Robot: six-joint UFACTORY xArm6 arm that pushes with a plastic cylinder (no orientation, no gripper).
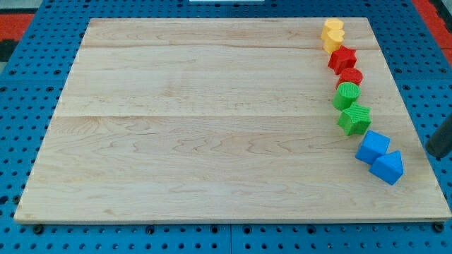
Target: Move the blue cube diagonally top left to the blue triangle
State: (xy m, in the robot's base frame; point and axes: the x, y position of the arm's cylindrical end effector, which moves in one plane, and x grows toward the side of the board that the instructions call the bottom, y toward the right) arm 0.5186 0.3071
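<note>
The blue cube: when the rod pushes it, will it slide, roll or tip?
The blue cube probably slides: it looks flat-faced and low on smooth wood. It touches the blue triangle, which may shift too. My tip is at the view's right.

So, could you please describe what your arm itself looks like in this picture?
Very little of me shows. Only a short stretch of my rod enters at the view's right edge: a plain, dark, nearly black cylinder with no visible markings, cables or sleeve. My tip is its blunt lower end, lying to the view's right of the blue cube and blue triangle, apart from both. The rest of the arm is out of frame.
</note>
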